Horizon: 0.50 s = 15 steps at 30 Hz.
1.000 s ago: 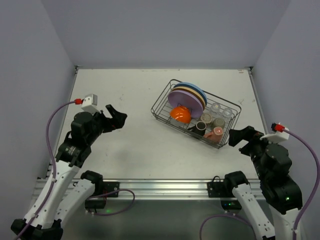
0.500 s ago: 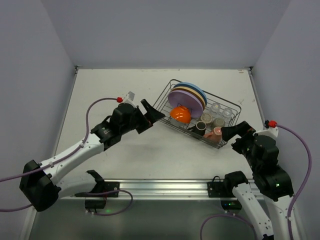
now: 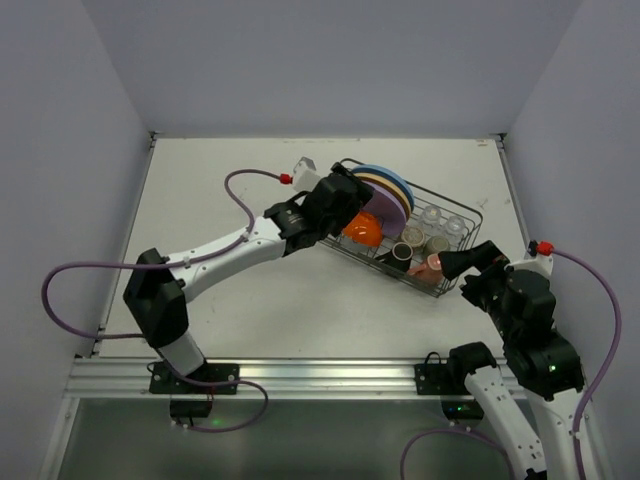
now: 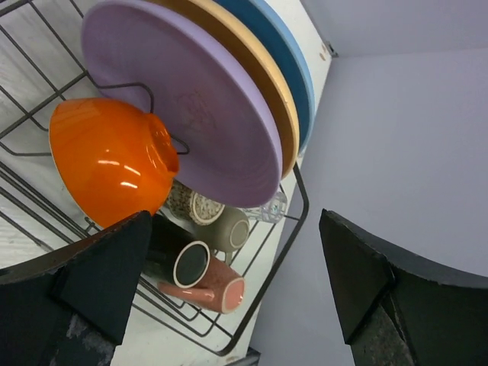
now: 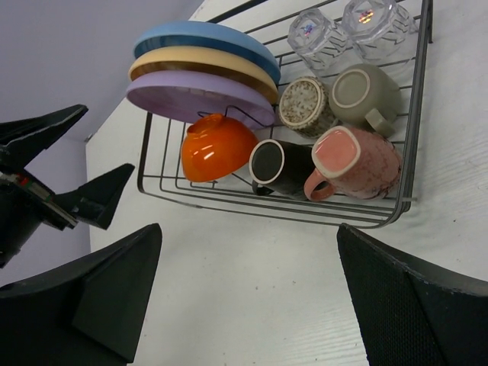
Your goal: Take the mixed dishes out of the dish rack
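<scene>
The black wire dish rack (image 3: 470, 213) stands at the right of the table. It holds upright lilac (image 4: 183, 107), tan (image 4: 259, 84) and light blue (image 4: 293, 69) plates. An orange bowl (image 4: 107, 164) leans against the lilac plate. A black mug (image 5: 286, 164), a pink mug (image 5: 358, 160), two olive-brown cups (image 5: 366, 93) and two clear glasses (image 5: 316, 34) lie beside them. My left gripper (image 3: 350, 205) is open and empty at the rack's left end, close to the bowl and plates. My right gripper (image 3: 468, 262) is open and empty, just outside the rack's near right corner by the pink mug.
White tabletop (image 3: 230, 180) with grey walls on three sides. The left arm stretches across the table's middle toward the rack. A metal rail (image 3: 320, 375) runs along the near edge.
My left arm has swung right and reached out from the table's left side to the rack's left end. My right gripper has edged closer to the rack's near corner.
</scene>
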Motion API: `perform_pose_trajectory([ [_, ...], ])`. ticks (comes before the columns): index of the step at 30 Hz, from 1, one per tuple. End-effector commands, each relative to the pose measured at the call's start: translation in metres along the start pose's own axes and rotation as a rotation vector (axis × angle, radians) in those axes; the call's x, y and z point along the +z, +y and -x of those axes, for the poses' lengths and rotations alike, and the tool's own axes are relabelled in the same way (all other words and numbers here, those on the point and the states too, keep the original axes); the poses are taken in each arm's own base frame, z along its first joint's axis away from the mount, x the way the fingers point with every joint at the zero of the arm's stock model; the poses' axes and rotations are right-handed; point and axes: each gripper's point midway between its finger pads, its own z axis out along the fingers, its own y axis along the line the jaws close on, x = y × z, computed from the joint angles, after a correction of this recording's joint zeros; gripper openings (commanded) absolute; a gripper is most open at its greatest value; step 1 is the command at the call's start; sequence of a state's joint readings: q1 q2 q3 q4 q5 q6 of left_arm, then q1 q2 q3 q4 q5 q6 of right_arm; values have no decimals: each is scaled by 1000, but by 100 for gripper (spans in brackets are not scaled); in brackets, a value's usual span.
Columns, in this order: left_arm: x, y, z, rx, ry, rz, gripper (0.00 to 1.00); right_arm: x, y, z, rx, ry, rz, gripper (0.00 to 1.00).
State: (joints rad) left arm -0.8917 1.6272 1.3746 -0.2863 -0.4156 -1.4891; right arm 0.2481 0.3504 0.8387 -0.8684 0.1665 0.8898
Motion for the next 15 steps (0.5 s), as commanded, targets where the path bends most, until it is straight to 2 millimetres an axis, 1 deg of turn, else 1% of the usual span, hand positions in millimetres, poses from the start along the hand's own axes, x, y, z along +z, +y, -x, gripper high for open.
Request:
perform_pose_trajectory([
  [1,-3,-15,19,-28,-167,79,95,-2,2,15,-18,-59,-8,99],
  [2,-4,-4,18,-5,-183,140,95,-4,2,17,-25,-67,-11,99],
  [3,2,3,14,25,-212,179,95,-5,1,21,-29,-82,-17,99],
  [4,-1,-10,16,12,-224,171,94,-6,1,22,-40,-89,-17,99],
  [5,-3,0,12,33,-229,222,94,-8,2,24,-43,-95,-15,99],
  [6,4,7,8,50,-241,250,95,-8,2,24,-46,-96,-16,99],
  [7,4,0,5,47,-240,243,95,-8,1,24,-51,-97,-17,99],
  [8,5,5,2,50,-238,263,95,-9,2,25,-53,-99,-13,99],
  [9,11,11,-5,55,-229,278,95,-9,2,25,-53,-98,-12,99],
  [15,26,29,-25,28,-186,324,96,-10,4,20,-62,-73,8,99],
])
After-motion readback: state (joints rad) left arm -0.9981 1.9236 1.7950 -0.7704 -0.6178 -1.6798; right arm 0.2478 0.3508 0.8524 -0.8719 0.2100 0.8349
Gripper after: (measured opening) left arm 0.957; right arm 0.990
